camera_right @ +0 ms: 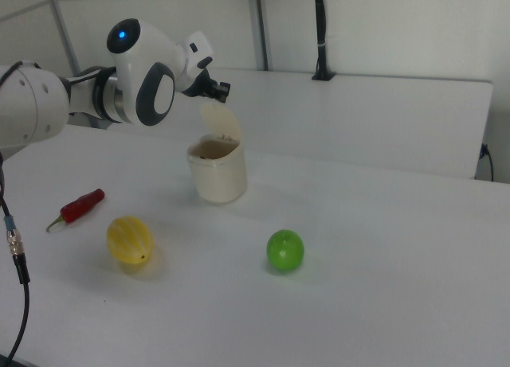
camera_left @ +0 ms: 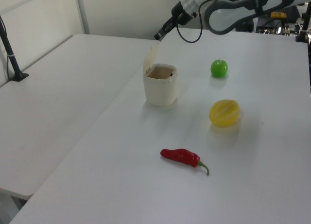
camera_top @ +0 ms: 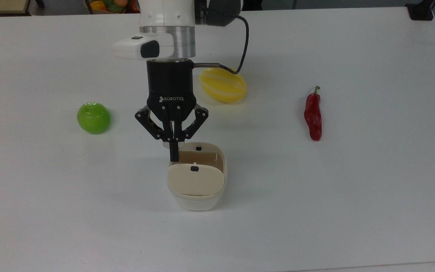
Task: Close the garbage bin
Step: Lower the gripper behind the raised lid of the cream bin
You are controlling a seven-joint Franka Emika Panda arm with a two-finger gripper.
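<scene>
The garbage bin [camera_top: 196,181] stands on the white tabletop [camera_top: 353,189] a little below the middle of the top view, a small cream plastic tub with rounded corners. Its beige hinged lid [camera_top: 195,179] stands raised; in the left view it rises upright from the far rim, and the brown inside of the bin shows. A small black square mark sits on the lid, and a second on the rim nearest the arm in the top view.

Judged from its size and thin walls, the bin is probably light and smooth-sided, so a sideways shove could slide or tip it. The lid looks stiff and free on its hinge. There is little need to grasp anything: pressing on the lid's upper edge or back face, and pushing it over toward the opening, should swing it down. Pressure is best kept mainly downward so the tub does not skid.

The tool [camera_top: 173,153] has its two fingers pressed together into one thin point, and it holds nothing. In the top view its tip lies over the upper left corner of the bin's rim. In the left view it hangs above the raised lid, just beside its top edge; whether it touches cannot be told.
</scene>
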